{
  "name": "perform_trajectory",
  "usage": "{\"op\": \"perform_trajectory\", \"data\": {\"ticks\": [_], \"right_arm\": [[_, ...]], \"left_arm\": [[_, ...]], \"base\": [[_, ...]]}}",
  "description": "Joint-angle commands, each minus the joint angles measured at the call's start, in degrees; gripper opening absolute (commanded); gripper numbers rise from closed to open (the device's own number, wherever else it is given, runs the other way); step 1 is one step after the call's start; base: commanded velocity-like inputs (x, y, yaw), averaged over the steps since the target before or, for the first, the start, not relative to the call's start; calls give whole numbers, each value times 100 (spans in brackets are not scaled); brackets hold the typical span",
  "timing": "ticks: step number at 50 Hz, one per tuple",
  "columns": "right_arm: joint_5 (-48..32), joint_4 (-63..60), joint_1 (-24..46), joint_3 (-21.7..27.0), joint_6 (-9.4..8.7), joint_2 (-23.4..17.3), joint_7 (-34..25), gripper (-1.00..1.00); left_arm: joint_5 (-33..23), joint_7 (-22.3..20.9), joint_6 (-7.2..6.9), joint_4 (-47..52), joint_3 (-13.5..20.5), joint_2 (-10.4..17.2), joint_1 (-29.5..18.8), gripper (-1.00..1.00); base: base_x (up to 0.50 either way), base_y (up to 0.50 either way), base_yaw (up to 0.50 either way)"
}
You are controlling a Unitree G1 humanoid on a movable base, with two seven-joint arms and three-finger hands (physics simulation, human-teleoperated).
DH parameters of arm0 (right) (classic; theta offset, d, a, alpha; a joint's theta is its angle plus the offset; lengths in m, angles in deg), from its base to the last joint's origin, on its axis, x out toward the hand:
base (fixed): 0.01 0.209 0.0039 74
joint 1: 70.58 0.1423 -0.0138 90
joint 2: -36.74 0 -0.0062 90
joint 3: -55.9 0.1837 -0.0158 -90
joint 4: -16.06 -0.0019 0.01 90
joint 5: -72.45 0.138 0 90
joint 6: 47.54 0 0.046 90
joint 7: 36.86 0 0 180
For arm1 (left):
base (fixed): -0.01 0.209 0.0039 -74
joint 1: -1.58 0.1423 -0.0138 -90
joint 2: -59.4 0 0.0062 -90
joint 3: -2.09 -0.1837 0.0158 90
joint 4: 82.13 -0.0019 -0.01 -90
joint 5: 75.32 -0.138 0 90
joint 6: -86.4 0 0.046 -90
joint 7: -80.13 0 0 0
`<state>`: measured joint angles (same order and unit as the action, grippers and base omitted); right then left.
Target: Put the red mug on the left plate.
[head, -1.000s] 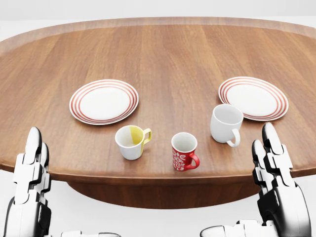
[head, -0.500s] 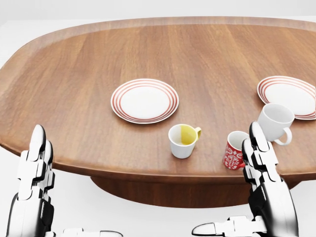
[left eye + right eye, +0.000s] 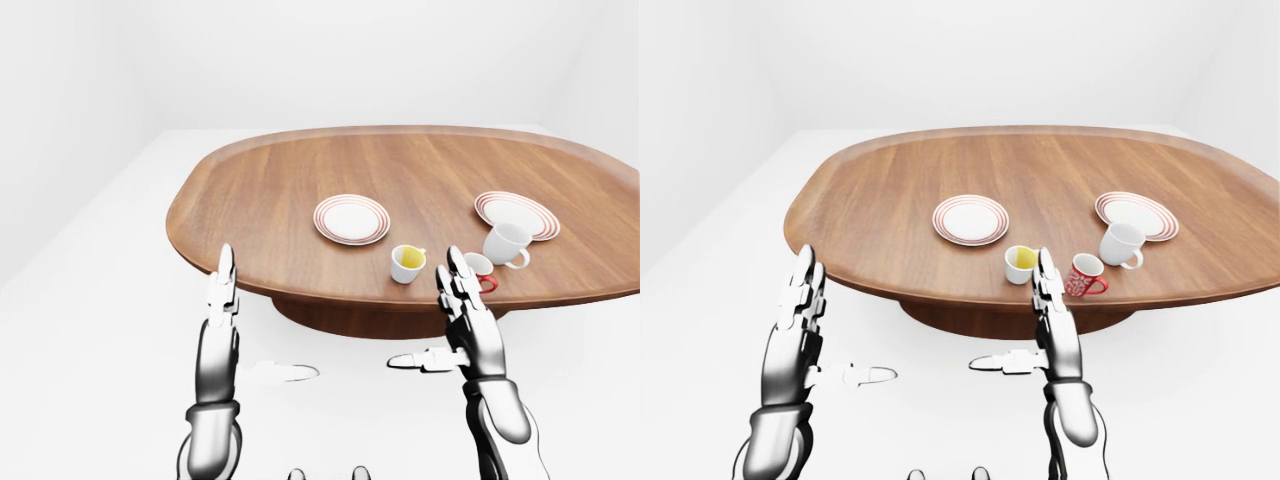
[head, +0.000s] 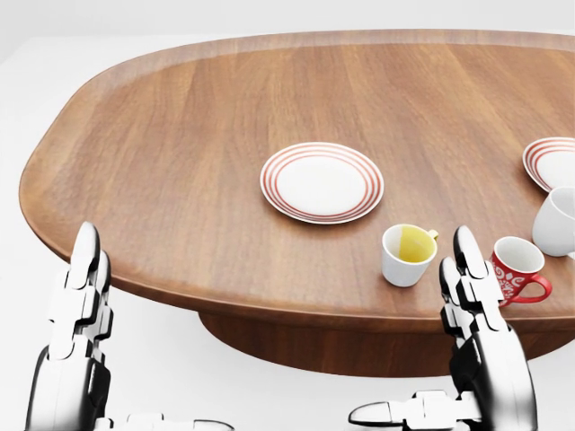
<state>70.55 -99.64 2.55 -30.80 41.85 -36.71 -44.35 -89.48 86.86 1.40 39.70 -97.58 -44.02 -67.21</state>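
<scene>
The red mug [image 4: 515,268] with a white pattern stands upright near the table's near edge, at the right of the head view, handle to the right. The left plate [image 4: 322,181], white with red rings, lies up and left of it, with nothing on it. My right hand [image 4: 463,278] is open, fingers pointing up, just left of the mug and below the table edge, not touching it. In the left-eye view its fingers partly cover the mug. My left hand [image 4: 85,269] is open too, low at the left, off the table.
A white mug with a yellow inside [image 4: 406,254] stands between the red mug and the left plate. A white mug [image 4: 559,222] and the right plate [image 4: 552,162] are cut by the right edge. The oval wooden table [image 4: 225,135] stands on a white floor.
The camera has moved left: table, plates and mugs have all slid to the right in the head view. Both hands keep their open pose and place in the picture.
</scene>
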Motion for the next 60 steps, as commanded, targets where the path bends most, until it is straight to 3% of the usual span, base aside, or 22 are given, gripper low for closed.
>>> {"op": "perform_trajectory", "data": {"ticks": [1, 3, 5, 6, 12, 29, 37, 50, 51, 53, 60], "right_arm": [[22, 292, 138, 177, -49, 27, 289, 100], [21, 292, 138, 174, -52, 25, 291, 100], [152, 201, 62, 74, -231, -38, 10, 100], [471, 55, 57, 133, -439, -68, -216, 100], [319, 146, 10, 227, -280, -35, -279, 100], [-18, 224, 61, 147, -175, -16, -133, 100], [220, 195, 28, 177, -130, -18, -276, 100], [247, 185, 17, 143, -119, -20, -315, 100], [771, 126, 7, 272, -241, -23, -575, 100], [781, 128, 15, 275, -258, -13, -589, 100], [745, 116, -19, 227, -220, -4, -601, 100]], "left_arm": [[-44, 60, 0, -43, -83, 29, -33, 100], [-44, 60, 0, -43, -82, 28, -33, 100], [-53, 69, 0, 10, -102, 29, 7, 100], [-76, 75, 0, 32, -124, 33, 17, 100], [-72, 92, 0, 17, -133, 43, -8, 100], [-72, 67, 0, -99, -136, 28, -130, 100], [-63, 52, 0, -145, -117, 14, -146, 100], [-73, 51, 0, -146, -127, 13, -148, 100], [-76, 56, 0, -181, -129, 11, -161, 100], [-70, 50, 0, -199, -129, 12, -171, 100], [-63, 46, 0, -236, -118, 10, -179, 100]], "base": [[0, 0, 0], [0, 0, 0], [0, 0, 0], [0, 0, 0], [33, 0, 0], [50, 1, 0], [50, 9, 0], [50, 7, 0], [50, -2, 0], [50, -3, 0], [50, -3, 0]]}}
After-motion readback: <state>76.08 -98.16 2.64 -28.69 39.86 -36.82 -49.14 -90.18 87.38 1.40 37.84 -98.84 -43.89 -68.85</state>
